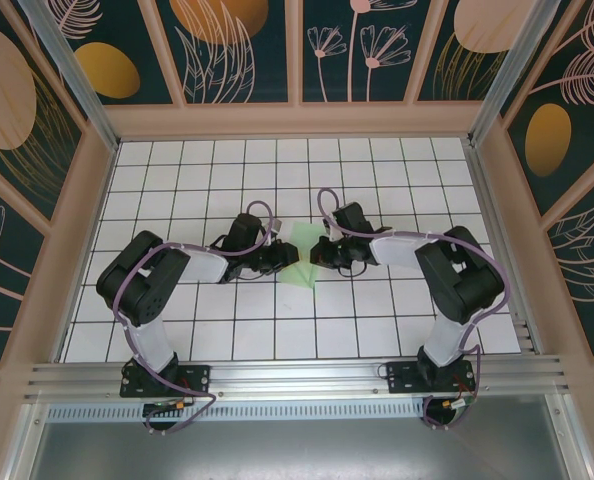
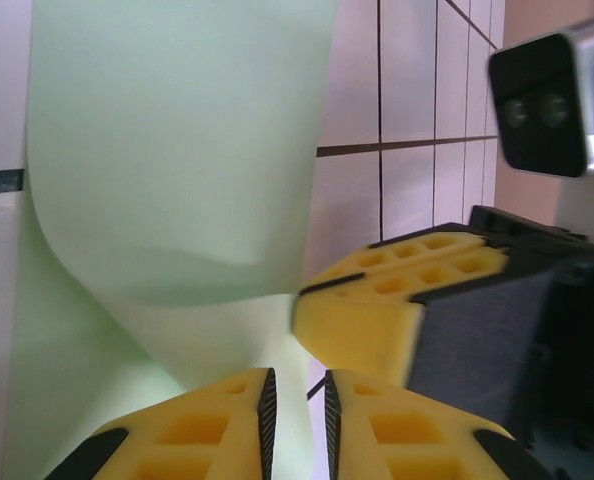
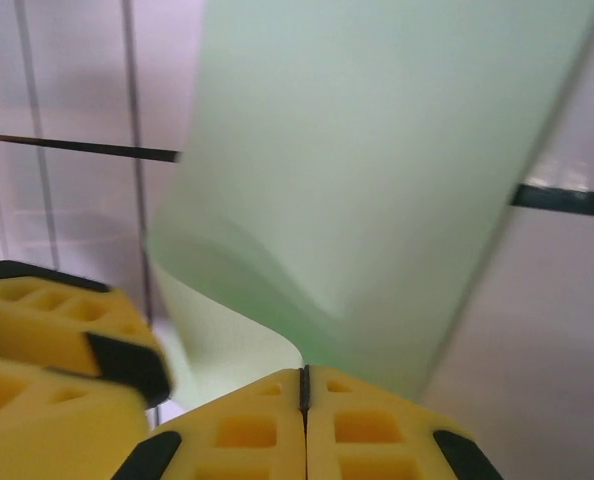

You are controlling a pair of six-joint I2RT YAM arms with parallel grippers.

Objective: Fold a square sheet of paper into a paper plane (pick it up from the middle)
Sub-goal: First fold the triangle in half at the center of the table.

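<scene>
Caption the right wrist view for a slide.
Right pincer shut on the near edge of the curled green paper, left pincer alongside, over the white grid table.

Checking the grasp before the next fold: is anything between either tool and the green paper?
Nothing visible. The right tool is shut on an edge of the green paper; the left tool, its jaws narrowly apart, meets the paper right beside it.
</scene>
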